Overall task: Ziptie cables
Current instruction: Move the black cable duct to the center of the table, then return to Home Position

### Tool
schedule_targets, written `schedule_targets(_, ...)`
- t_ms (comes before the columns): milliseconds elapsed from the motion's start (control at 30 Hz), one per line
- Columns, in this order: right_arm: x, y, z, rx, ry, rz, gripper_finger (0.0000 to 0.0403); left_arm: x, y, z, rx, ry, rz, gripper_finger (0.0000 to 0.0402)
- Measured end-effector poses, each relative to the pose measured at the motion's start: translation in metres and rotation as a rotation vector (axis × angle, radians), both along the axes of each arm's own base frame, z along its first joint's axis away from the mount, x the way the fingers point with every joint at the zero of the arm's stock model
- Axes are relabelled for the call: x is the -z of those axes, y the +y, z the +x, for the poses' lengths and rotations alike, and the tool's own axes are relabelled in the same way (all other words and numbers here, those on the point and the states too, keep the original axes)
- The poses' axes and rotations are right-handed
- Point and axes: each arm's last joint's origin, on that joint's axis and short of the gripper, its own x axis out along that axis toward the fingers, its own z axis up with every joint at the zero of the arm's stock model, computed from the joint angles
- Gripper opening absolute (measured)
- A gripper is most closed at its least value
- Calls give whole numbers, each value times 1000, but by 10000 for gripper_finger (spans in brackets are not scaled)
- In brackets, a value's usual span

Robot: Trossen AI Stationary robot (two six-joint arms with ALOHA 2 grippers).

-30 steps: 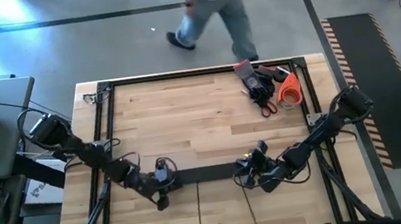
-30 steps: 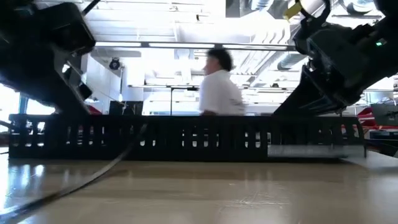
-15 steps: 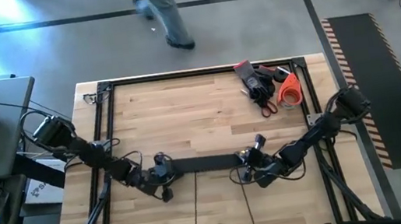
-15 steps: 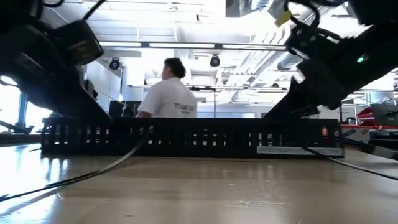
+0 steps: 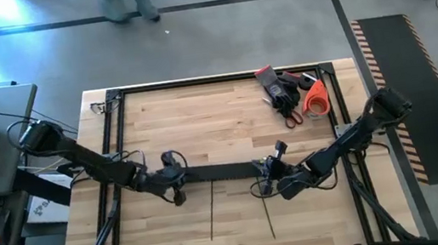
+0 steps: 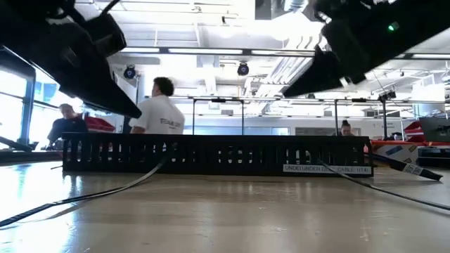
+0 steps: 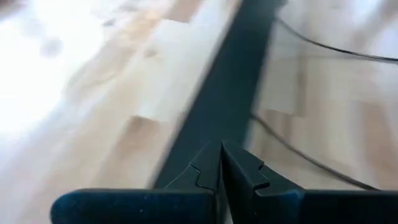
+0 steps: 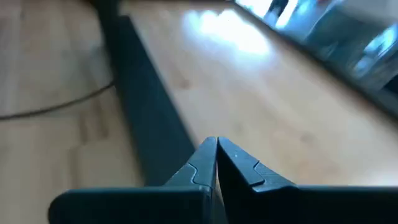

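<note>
**Both grippers closed at the two ends of the slotted rail**

Your left gripper (image 5: pixel 177 180) sits at the left end of the long black comb-slotted rail (image 5: pixel 219 172), which lies across the middle of the light wooden table (image 5: pixel 201 116), parallel to its near edge. The fingers (image 7: pixel 211 171) are pressed together with no gap, and nothing is visibly clamped between them; the left wrist view looks along the dark rail (image 7: pixel 227 93) just ahead of the tips.

Your right gripper (image 5: pixel 270 169) is at the rail's right end, its fingers (image 8: pixel 208 163) likewise shut flat against each other and holding nothing you can see. The right wrist view also looks down the length of the rail (image 8: pixel 140 106).

The cables (image 5: pixel 213 213), thin dark wires, lie on the table between the rail and the near edge: one strand runs from below the rail's middle toward the near edge, another (image 5: pixel 268 217) does the same closer to the right gripper. In the low view a thin strand (image 6: pixel 91 197) trails from the rail toward the near left corner, and another (image 6: pixel 394 191) toward the near right.

Near the far right corner you have a heap of black gloves (image 5: pixel 279 88), red-handled scissors (image 5: pixel 288 114) and an orange roll (image 5: pixel 315 99). Beyond the table's far edge, a person (image 6: pixel 160 116) in a white shirt stands in the room.
</note>
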Motion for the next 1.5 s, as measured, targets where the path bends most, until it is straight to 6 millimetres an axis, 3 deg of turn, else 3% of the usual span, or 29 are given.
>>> schedule_targets(67,12,-2,-6,7,42,78,0,1,5,-1,-41,17,1,0)
schedule_targets(167,37,-6,-16,55,99,172,0,18,14,-7,-57,79,-35,0)
schedule_targets(300,57,-11,-24,138,76,185,0,36,19,-12,-91,68,-89,0)
schedule_targets(500,60,-27,-20,158,93,10,0,42,29,-15,-149,43,-89,0)
schedule_targets(867,53,-104,10,225,192,-142,0,43,75,-11,-282,125,228,0)
schedule_targets(1000,35,-110,15,152,231,-192,0,30,87,-2,-246,112,282,0)
schedule_targets(1167,-21,-102,14,24,209,-195,0,-11,88,4,-198,73,313,0)
schedule_targets(1333,-67,-101,-17,-168,179,-56,0,-48,86,-14,-165,-15,213,0)
schedule_targets(1500,-85,-100,-65,-358,83,132,0,-61,83,-45,-62,-130,60,0)
